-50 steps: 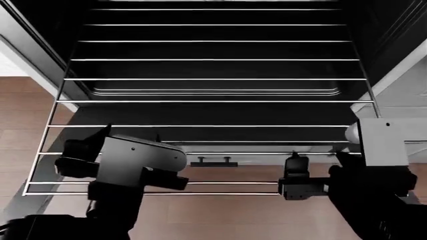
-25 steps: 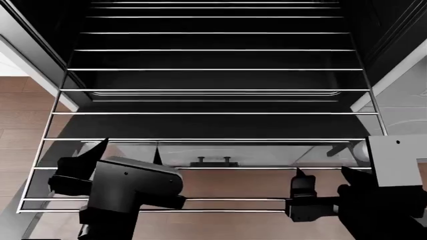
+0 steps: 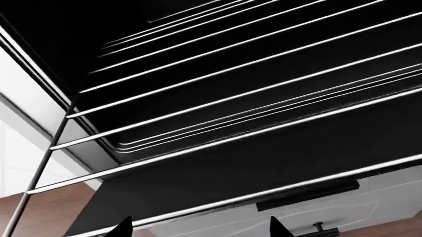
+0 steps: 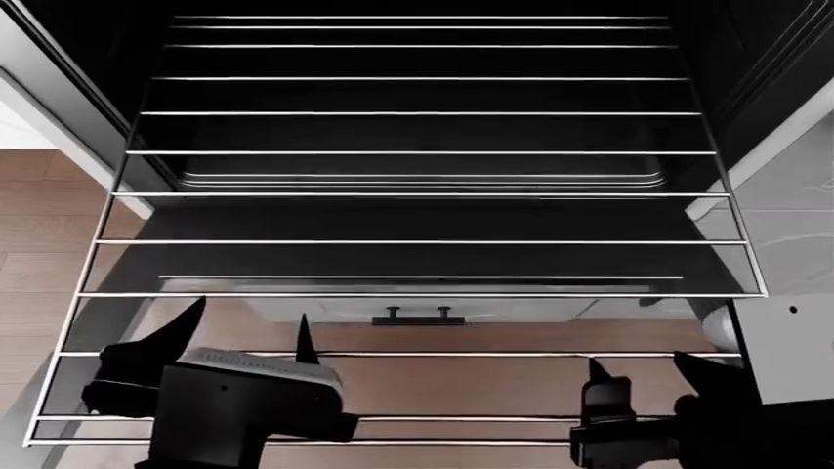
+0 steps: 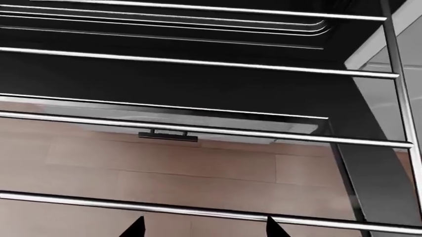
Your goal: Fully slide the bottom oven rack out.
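Note:
The bottom oven rack (image 4: 417, 241) of thin silver wires sticks far out of the dark oven, over the open door. Its front bar lies near the bottom edge of the head view. My left gripper (image 4: 248, 327) is open at the rack's front left, its black fingertips (image 4: 193, 311) rising past the front wires. My right gripper (image 4: 639, 369) is open at the front right. In the left wrist view the gripper (image 3: 199, 228) shows two spread tips below a rack wire (image 3: 224, 140). In the right wrist view the gripper (image 5: 204, 228) shows spread tips just short of a wire (image 5: 197, 211).
The dark glass door (image 4: 391, 266) with grey frame lies open under the rack. The oven's side walls (image 4: 78, 107) flank the rack. A rounded wire outline (image 4: 417, 180) shows deeper inside. A small handle (image 4: 417, 316) and brown wood floor (image 4: 26, 195) lie below.
The rack has slid further out toward me, its front bar dropping lower in the head view. Both grippers moved back toward me with it.

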### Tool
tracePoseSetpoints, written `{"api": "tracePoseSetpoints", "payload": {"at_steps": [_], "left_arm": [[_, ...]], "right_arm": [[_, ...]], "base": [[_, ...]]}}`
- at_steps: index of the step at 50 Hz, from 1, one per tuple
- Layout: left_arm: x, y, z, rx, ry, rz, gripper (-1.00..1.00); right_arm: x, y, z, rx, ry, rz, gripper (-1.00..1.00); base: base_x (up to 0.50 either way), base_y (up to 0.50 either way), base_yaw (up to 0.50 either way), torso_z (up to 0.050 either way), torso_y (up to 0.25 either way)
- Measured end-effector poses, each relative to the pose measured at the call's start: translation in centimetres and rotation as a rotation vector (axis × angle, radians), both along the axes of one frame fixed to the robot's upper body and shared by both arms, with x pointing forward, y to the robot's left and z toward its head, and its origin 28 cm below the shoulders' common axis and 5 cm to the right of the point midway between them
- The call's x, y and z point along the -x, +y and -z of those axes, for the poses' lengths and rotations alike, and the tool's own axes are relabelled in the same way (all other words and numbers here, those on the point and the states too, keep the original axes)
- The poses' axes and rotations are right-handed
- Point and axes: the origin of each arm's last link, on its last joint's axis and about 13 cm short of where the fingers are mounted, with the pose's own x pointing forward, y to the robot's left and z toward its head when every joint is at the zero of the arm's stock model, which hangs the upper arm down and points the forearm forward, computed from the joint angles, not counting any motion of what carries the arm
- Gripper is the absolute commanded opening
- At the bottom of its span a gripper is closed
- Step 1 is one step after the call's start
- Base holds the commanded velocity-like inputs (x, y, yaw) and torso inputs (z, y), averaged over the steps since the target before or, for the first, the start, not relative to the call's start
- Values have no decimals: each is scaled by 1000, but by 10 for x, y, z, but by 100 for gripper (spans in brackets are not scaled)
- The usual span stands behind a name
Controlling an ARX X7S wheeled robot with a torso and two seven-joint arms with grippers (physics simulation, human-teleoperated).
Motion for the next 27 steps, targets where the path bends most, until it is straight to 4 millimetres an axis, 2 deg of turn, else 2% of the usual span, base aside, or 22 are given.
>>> {"api": "tracePoseSetpoints", "payload": {"at_steps": [17,27], "left_arm": [[17,7,12,26,-21,27,100],[31,8,21,56,-22,34,100]], "right_arm": [[18,-1,8,13,-4,-14,100],[18,-4,16,2,-51,-17,100]], "base": [[-6,0,-1,0,-14],[1,-2,0,0,-19]]}}
